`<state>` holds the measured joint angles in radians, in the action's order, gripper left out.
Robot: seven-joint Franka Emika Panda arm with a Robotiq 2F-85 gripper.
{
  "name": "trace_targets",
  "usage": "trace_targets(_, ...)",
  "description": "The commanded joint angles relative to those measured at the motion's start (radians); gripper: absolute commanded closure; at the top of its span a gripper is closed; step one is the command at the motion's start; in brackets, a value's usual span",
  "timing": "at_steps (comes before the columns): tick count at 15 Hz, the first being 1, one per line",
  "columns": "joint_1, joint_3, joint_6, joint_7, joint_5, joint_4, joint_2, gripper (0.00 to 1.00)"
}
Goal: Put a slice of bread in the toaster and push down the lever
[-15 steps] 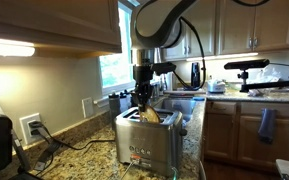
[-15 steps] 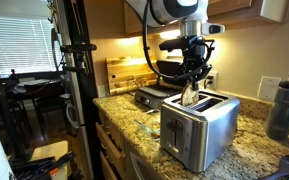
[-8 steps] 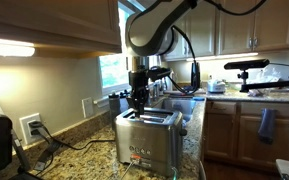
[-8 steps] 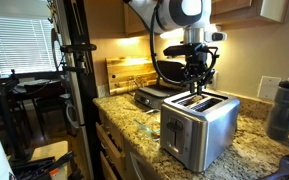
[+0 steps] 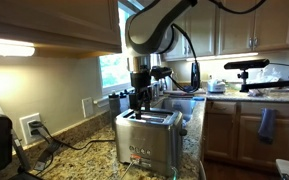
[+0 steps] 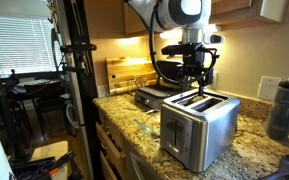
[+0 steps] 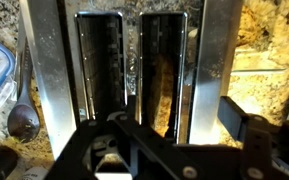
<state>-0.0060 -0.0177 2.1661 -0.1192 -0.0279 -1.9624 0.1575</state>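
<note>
light: warm under-cabinet strip (image 5: 6, 46), bright window (image 5: 111, 70) | glare: toaster (image 7: 209, 60) steel | wrist view: dim, soft-focus foreground

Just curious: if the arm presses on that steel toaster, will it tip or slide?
Tipping seems unlikely: the toaster looks boxy and wide-based. It might slide slightly, since the granite counter looks polished.

Directly beneath the jaws, toaster (image 7: 54, 70) of brushed stainless steel, satin with bright glints; slice of bread (image 7: 164, 95) in the slot under them matt, tan, rough-crumbed; gripper (image 6: 196, 88) matt black; countertop (image 7: 264, 40) alongside polished speckled granite; cabinets (image 5: 254, 25) behind smooth varnished wood.
</note>
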Motion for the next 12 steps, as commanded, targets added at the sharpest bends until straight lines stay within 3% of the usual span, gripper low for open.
trace_targets(1, -0.021, 0.005, -0.128, -0.08, 0.052, -0.008, -0.069, 0.0)
trace_targets(7, -0.032, -0.011, -0.312, -0.121, 0.081, 0.033, -0.136, 0.0)
trace_targets(10, -0.035, -0.018, -0.364, -0.13, 0.079, 0.034, -0.175, 0.0)
trace_targets(12, -0.025, -0.015, -0.335, -0.106, 0.06, 0.055, -0.135, 0.0)
